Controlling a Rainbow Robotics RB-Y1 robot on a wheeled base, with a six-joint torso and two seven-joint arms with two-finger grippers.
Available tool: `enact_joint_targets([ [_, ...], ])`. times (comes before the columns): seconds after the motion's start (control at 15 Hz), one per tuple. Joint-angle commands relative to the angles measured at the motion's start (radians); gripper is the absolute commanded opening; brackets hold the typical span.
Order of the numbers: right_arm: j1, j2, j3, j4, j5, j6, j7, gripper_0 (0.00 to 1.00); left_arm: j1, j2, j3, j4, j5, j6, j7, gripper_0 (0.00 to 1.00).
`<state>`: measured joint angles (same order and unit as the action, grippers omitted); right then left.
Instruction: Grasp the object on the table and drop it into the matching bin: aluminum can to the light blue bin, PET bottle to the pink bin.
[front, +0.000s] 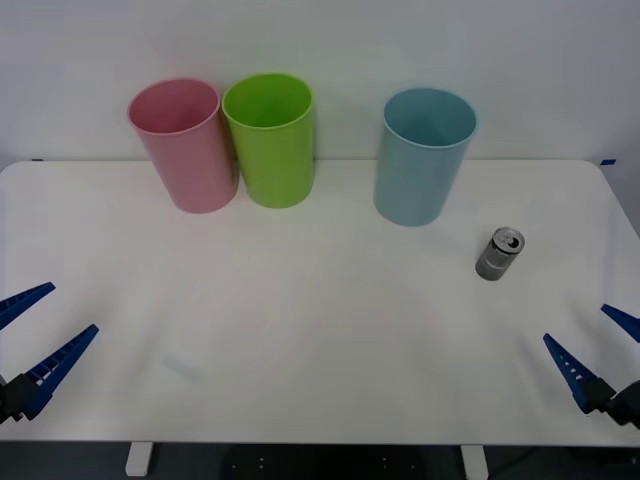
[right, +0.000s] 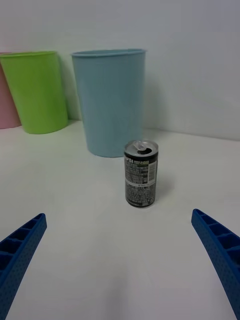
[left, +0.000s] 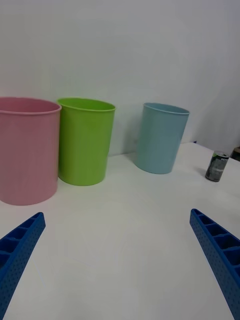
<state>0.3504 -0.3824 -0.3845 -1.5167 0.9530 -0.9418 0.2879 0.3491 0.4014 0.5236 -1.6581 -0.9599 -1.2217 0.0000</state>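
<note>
A small silver-grey aluminum can (front: 499, 254) stands upright on the white table (front: 320, 330), right of centre, just in front and to the right of the light blue bin (front: 424, 155). The pink bin (front: 184, 144) stands at the back left. My right gripper (front: 592, 350) is open near the table's front right corner, well short of the can (right: 141, 173), which stands ahead of it between the finger lines, with the light blue bin (right: 109, 100) behind. My left gripper (front: 34, 330) is open at the front left edge, facing the pink bin (left: 26, 149), the light blue bin (left: 162, 137) and the distant can (left: 217, 166).
A lime green bin (front: 269, 139) stands against the pink one at the back. A white wall runs behind the bins. The table's front edge lies just under both grippers. Bare tabletop stretches between the grippers and the bins.
</note>
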Motion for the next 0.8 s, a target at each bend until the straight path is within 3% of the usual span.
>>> enact_joint_targets([
  [0.07,-0.054,0.0,0.024,0.075,0.0,0.008,0.013,1.0,0.0,0.0,0.0,0.0,0.0,0.0,0.0,1.0],
  [0.47,-0.136,0.005,0.107,0.133,-0.019,0.155,0.047,1.0,0.0,0.0,0.0,0.0,0.0,0.0,0.0,1.0],
  [0.8,-0.235,0.033,0.108,0.24,-0.011,0.173,0.074,1.0,0.0,0.0,0.0,0.0,0.0,0.0,0.0,1.0],
])
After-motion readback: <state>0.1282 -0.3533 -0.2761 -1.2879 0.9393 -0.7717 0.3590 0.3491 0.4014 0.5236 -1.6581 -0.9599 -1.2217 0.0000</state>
